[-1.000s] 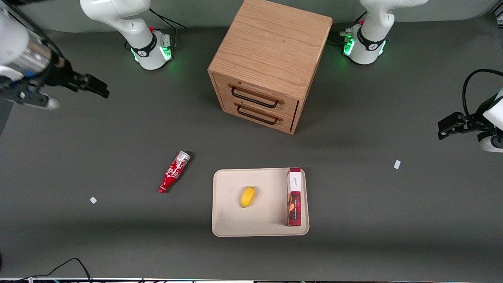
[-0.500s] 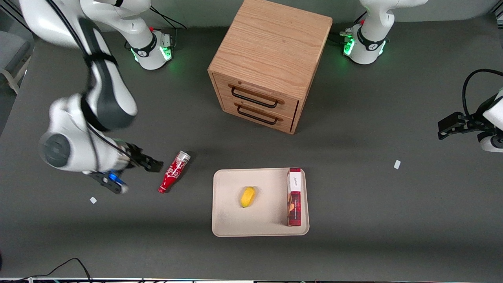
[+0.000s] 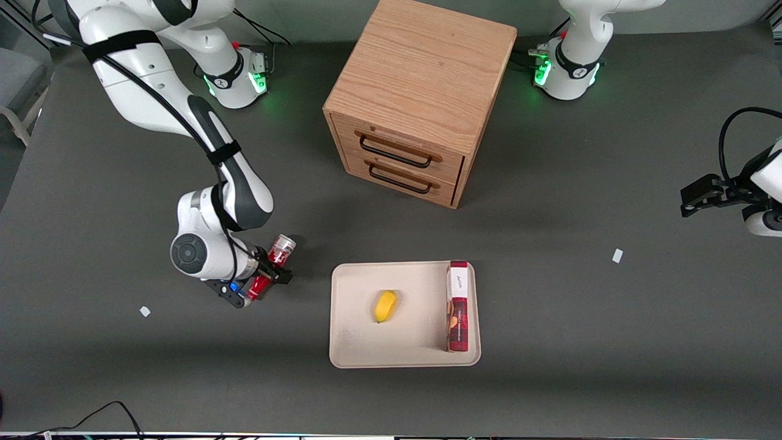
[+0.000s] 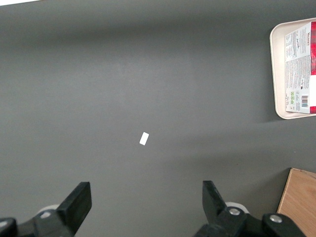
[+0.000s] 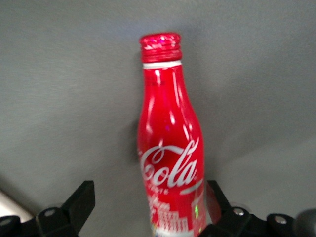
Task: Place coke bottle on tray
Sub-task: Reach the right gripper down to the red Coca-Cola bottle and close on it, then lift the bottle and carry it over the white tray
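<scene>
The coke bottle [image 3: 283,246] lies on its side on the dark table, its silver base farther from the front camera and its red cap nearer. My right gripper [image 3: 269,272] hangs low over the bottle's middle. In the right wrist view the gripper [image 5: 148,200] is open, and the bottle [image 5: 170,148] lies between the black fingers [image 5: 81,200], close to one and clear of the other. The cream tray [image 3: 360,342] lies beside the bottle, toward the parked arm's end. The tray's corner also shows in the left wrist view [image 4: 277,74].
On the tray are a small yellow fruit [image 3: 385,305] and a red-and-white box [image 3: 457,305]. A wooden two-drawer cabinet [image 3: 421,91] stands farther from the front camera than the tray. White paper scraps [image 3: 145,311] [image 3: 617,255] lie on the table.
My right arm has swung in from the table's working-arm end and come down over the bottle, so its open fingers now straddle it. The bottle and tray have not moved.
</scene>
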